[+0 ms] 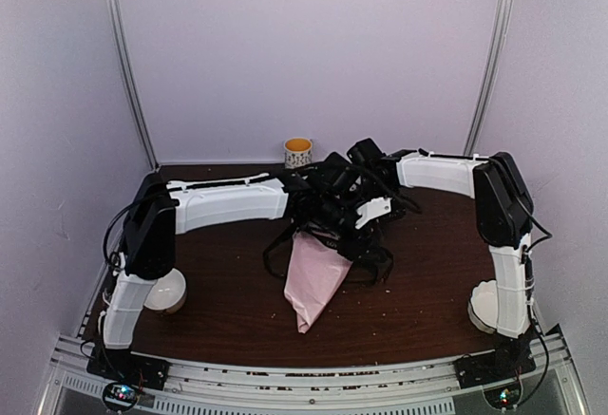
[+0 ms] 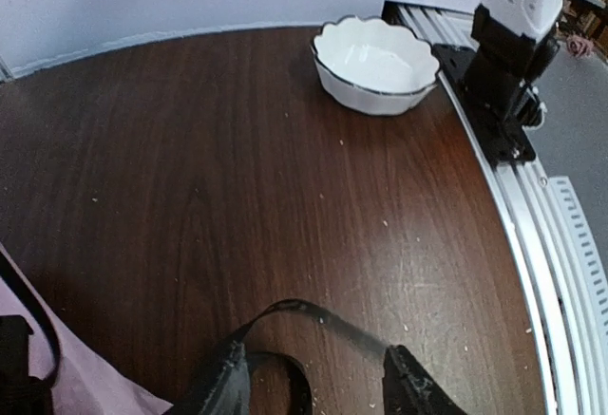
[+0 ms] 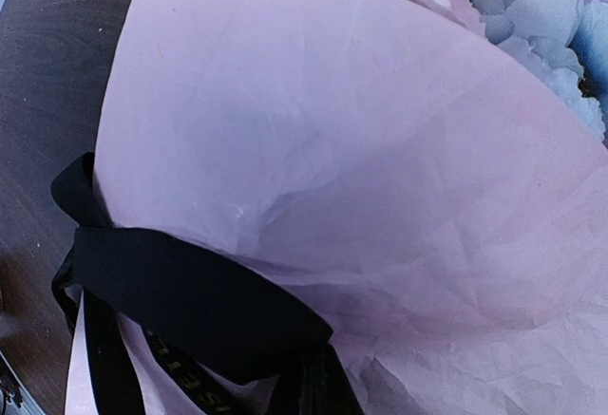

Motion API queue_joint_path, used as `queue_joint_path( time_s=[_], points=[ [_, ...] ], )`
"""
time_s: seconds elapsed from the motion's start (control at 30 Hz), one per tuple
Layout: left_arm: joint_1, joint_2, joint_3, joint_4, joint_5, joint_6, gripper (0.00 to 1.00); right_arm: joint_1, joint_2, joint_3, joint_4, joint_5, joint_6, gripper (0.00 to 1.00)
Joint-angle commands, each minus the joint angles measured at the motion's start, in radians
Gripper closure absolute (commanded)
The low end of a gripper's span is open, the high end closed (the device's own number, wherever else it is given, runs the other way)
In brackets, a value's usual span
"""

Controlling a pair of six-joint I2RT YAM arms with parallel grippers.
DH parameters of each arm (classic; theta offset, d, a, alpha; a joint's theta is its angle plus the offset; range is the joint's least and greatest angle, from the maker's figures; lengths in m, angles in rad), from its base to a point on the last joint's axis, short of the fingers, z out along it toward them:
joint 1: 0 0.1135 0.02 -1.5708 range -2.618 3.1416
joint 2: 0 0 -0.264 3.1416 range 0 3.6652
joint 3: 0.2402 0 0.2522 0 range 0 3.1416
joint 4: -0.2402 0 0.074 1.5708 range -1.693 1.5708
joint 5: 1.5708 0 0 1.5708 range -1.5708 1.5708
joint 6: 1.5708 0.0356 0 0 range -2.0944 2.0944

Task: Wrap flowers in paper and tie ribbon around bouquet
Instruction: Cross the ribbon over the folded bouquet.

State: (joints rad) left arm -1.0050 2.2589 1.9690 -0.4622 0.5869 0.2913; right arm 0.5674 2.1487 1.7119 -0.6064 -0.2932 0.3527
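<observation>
The bouquet (image 1: 313,282) lies at the table's middle, a pink paper (image 3: 361,149) cone pointing toward the front edge. Pale blue and pink flowers (image 3: 541,16) show at its wide end. The black ribbon (image 3: 180,292) with gold lettering is wound round the cone, and loose loops (image 1: 380,268) trail on the table. My left gripper (image 2: 313,356) is open beside the cone, with a ribbon strand (image 2: 313,312) arching from one fingertip to the other. My right gripper (image 3: 323,396) is pressed close against the paper, shut where the ribbon runs into it. Its fingers barely show.
A white bowl (image 2: 375,64) stands by the right arm's base (image 2: 513,64), and another white bowl (image 1: 166,292) by the left arm. A yellow cup (image 1: 297,152) stands at the back wall. Both arms crowd over the bouquet's wide end.
</observation>
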Motion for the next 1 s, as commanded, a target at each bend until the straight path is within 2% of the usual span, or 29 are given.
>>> queue_joint_path(
  time_s=[0.0,0.13,0.23,0.3,0.43,0.57,0.67,0.9,0.97],
  points=[
    [0.026,-0.059,0.020,-0.126,-0.013,0.132,0.43,0.003,-0.039,-0.007,0.016,-0.007,0.010,1.00],
    [0.053,-0.216,-0.163,-0.123,-0.046,0.281,0.40,0.003,-0.039,-0.005,0.017,-0.014,0.008,1.00],
    [0.117,-0.320,-0.331,0.012,-0.134,0.296,0.34,0.003,-0.040,-0.007,0.023,-0.022,0.009,1.00],
    [0.159,-0.328,-0.394,0.082,-0.219,0.307,0.31,0.003,-0.040,-0.010,0.028,-0.026,0.014,1.00],
    [0.195,-0.257,-0.364,0.073,-0.363,0.380,0.26,0.003,-0.042,-0.018,0.037,-0.046,0.023,1.00],
    [0.202,-0.209,-0.327,0.049,-0.421,0.412,0.20,0.005,-0.046,-0.023,0.032,-0.056,0.018,1.00],
    [0.240,-0.207,-0.332,0.025,-0.367,0.419,0.03,0.008,-0.051,-0.027,0.028,-0.057,0.011,1.00],
    [0.284,-0.175,-0.332,0.021,-0.388,0.482,0.02,0.010,-0.039,-0.012,0.027,-0.061,0.013,1.00],
    [0.284,-0.151,-0.318,0.028,-0.393,0.488,0.05,0.011,-0.037,-0.011,0.027,-0.061,0.013,1.00]
  ],
)
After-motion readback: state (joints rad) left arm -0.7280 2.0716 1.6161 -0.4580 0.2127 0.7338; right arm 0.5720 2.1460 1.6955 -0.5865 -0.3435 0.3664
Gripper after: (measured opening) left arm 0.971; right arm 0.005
